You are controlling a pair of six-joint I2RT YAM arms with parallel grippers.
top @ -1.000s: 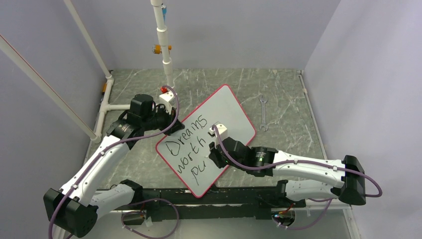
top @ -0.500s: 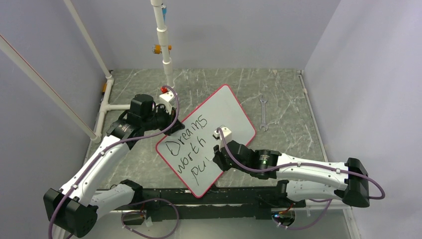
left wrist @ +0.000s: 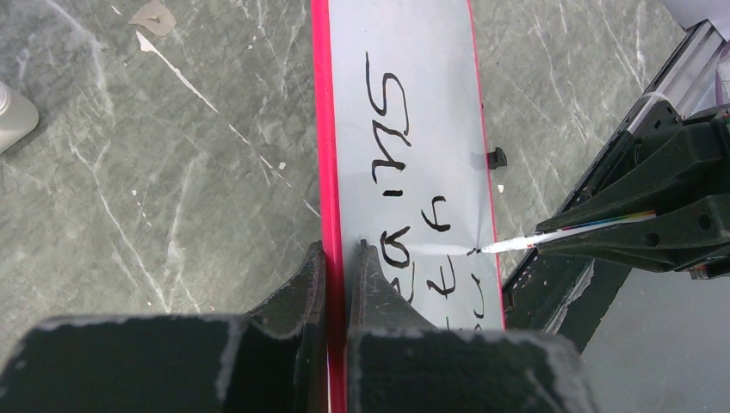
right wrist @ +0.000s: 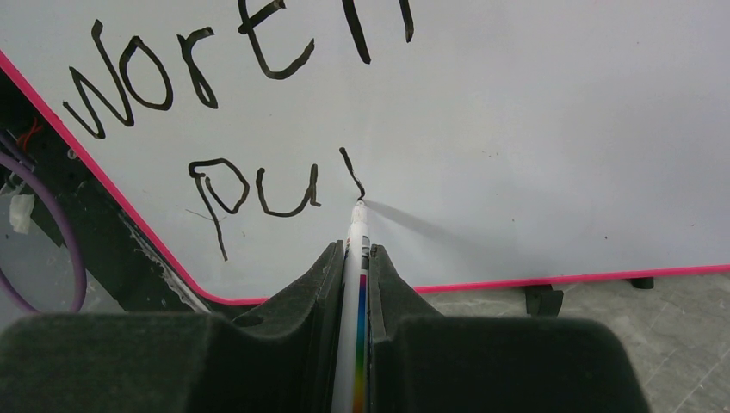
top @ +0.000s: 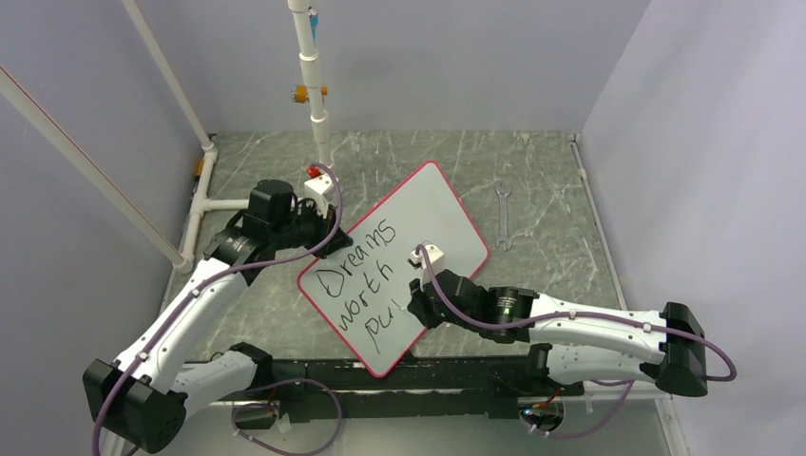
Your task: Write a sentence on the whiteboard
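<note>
right gripper [right wrist: 355, 254] pinching marker [right wrist: 357, 231] | tip on whiteboard [right wrist: 551, 129] | sentence [right wrist: 284, 210]: "Dreams worth pu" plus one stroke

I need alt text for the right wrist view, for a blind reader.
The right gripper holds a slim white marker pen, its tip on a large white, red-rimmed whiteboard. Black handwritten lettering reads "worth" and, below, "pu" plus one short stroke.

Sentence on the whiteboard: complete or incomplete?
Incomplete: the sentence reads only "Dreams worth pu" plus one stroke, and the marker tip touches the whiteboard there.

Grey marbled table [top: 551, 166] — whiteboard [top: 432, 204] lying askew on it, a wrench [top: 502, 217] near its edge.
</note>
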